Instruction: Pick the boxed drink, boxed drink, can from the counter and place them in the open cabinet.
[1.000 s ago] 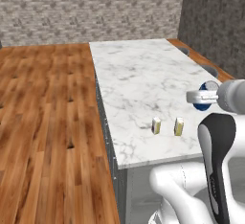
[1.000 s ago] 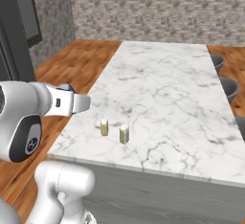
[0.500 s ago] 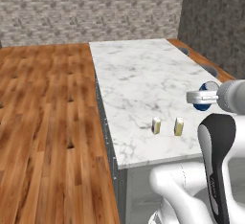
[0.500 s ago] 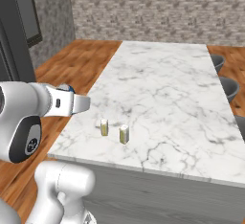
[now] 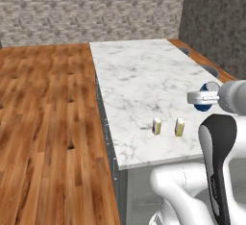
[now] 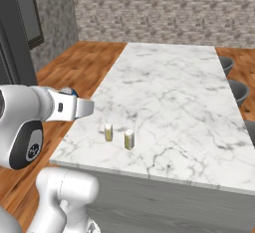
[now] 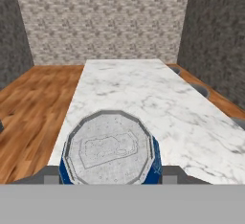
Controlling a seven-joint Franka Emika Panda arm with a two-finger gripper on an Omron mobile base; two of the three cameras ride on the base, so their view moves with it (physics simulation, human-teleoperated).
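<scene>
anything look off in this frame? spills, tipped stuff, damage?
Nothing stands out. Both boxed drinks stand upright side by side, apart, near the front edge of the counter. The can sits between the fingers of the gripper, its silver top facing the hand camera. No spills or dents show.

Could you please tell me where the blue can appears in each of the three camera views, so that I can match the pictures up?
Left base view: the can is at the right edge, at the end of the white arm, above the counter's right side.
Right base view: a blue sliver of it peeks over the arm at left.
Hand view: its silver top fills the bottom centre, between the finger tips.
Shared landmark: the white marble counter.
</scene>
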